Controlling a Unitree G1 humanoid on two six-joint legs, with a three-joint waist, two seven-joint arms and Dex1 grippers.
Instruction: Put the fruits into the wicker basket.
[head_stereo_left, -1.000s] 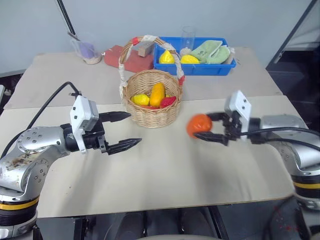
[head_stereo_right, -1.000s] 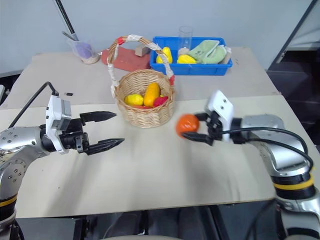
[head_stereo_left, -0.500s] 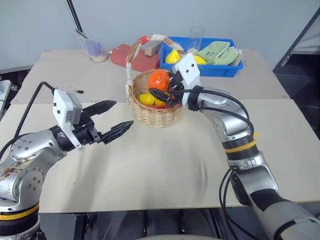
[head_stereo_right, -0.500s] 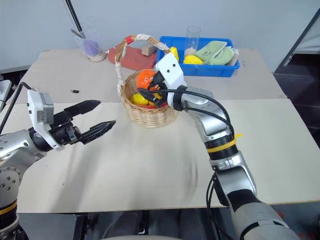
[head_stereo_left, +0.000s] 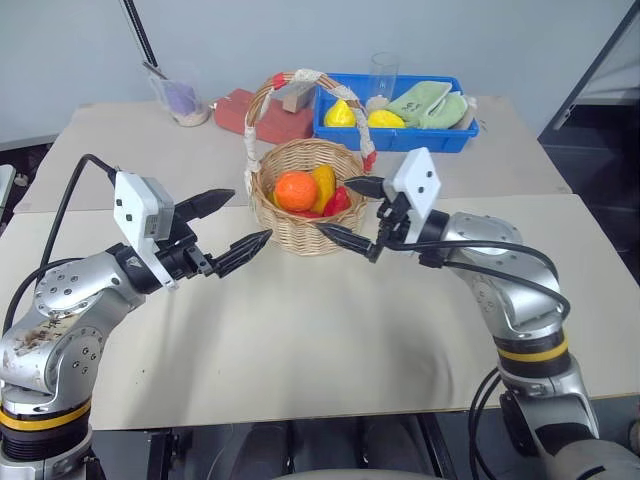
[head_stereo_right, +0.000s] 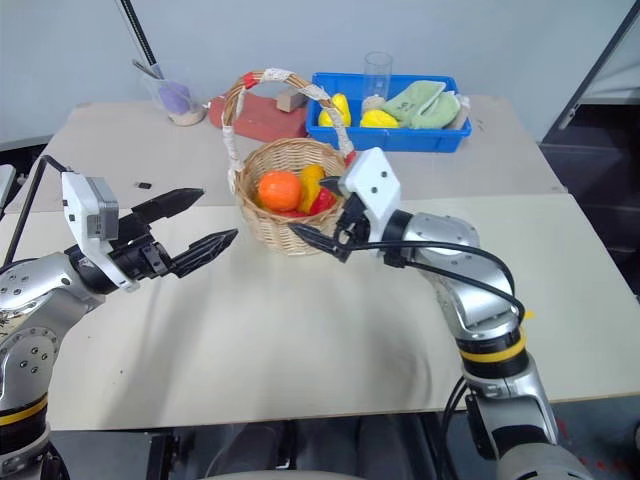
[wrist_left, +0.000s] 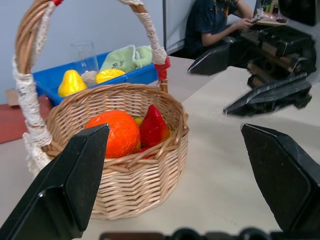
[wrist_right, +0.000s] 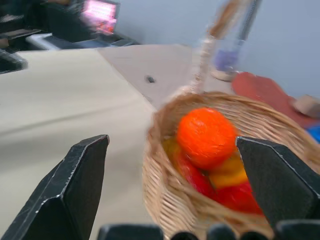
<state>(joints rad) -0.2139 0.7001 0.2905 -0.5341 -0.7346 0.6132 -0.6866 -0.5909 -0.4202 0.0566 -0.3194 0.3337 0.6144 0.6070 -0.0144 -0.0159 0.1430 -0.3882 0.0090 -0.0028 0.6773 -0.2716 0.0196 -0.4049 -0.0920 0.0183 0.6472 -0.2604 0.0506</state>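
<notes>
Plainly, no brand, label or readable writing shows on anything here. The wicker basket (head_stereo_left: 303, 205) stands at the middle of the table (head_stereo_left: 330, 340), its taped handle arching over it. The round orange fruit (head_stereo_left: 296, 191) lies inside, on the left of the heap, and the pointed red fruit (head_stereo_left: 338, 203) lies inside too, against the right wall, with a yellow-orange piece between them.

The left gripper (head_stereo_left: 228, 226) hangs to the left of the basket, near but apart from it, its two black fingers spread wide and holding nothing. The right gripper (head_stereo_left: 352, 211) sits just beside the basket's right and near wall, fingers likewise parted and empty, one above the rim and one low by the weave.

The blue tray (head_stereo_left: 444, 135) with yellow fruits and a green cloth lies at the far edge, right of the basket. A red mat (head_stereo_left: 245, 112) and a clear cup (head_stereo_left: 178, 100) stand far left.

The near half of the table, up to its front edge, is bare tan surface. The table's right edge lies beyond the right arm.
</notes>
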